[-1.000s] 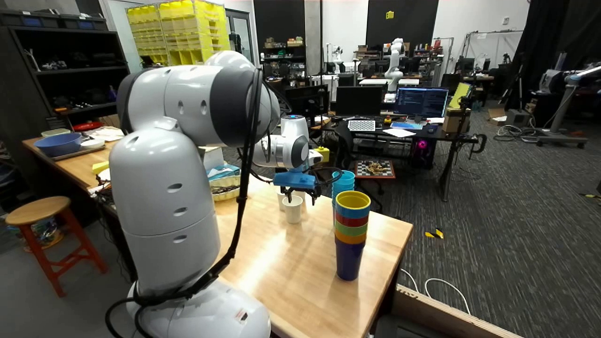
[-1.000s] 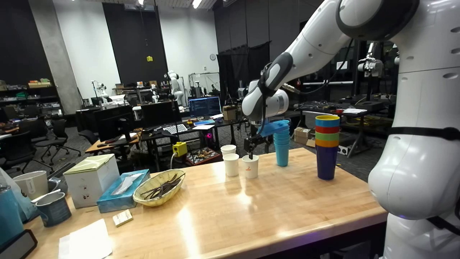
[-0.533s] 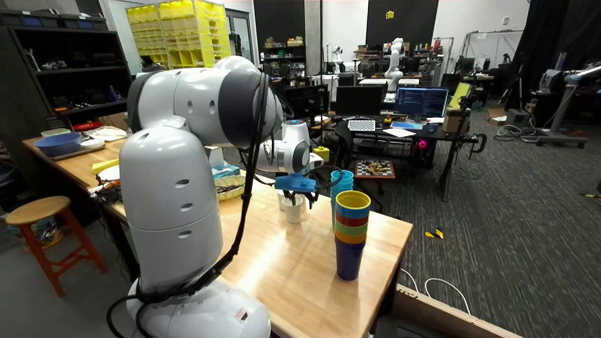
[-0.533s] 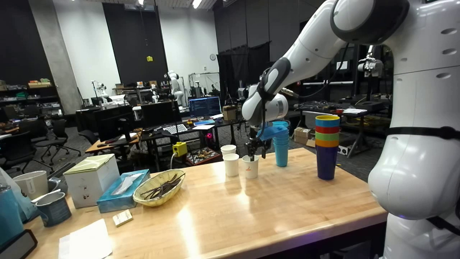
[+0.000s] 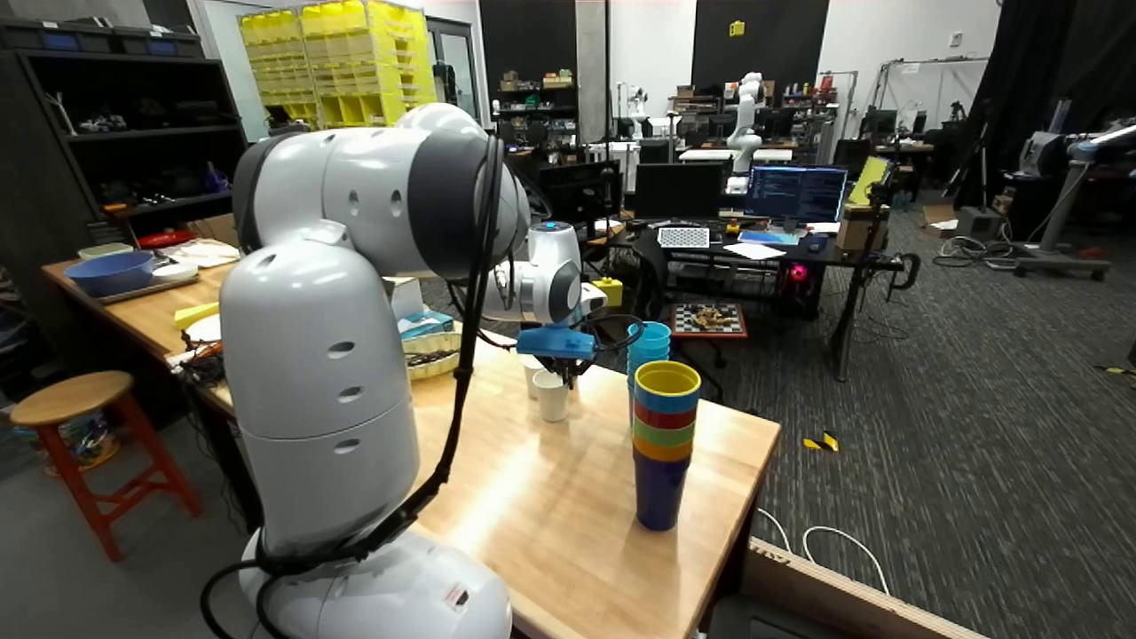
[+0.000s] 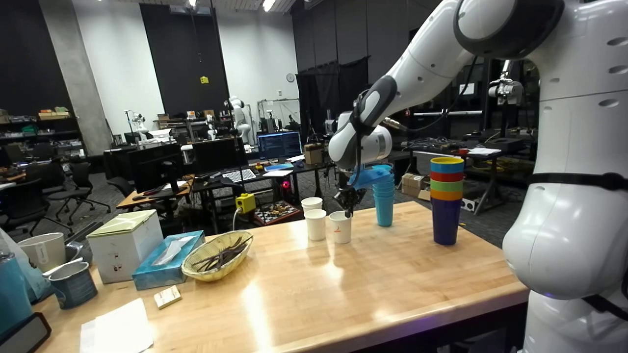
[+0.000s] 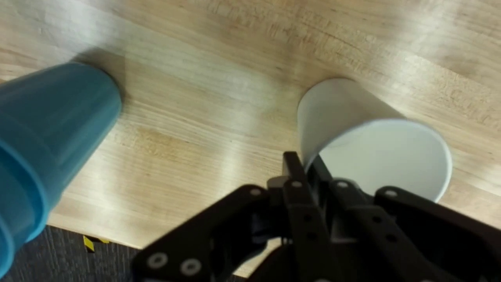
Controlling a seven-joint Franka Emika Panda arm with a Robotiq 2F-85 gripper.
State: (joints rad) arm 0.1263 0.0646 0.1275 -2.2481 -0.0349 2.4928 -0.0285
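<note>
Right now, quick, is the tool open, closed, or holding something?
Tool: closed, holding the white cup by its rim, one finger inside, one outside.

The wrist view's left edge chops the turquoise cups (image 7: 58, 117) short! Down low, the blurred gripper (image 7: 305, 162) covers part of the white cup (image 7: 375, 152), whose orange mark (image 6: 337, 230), in an exterior view, is too small to read!
</note>
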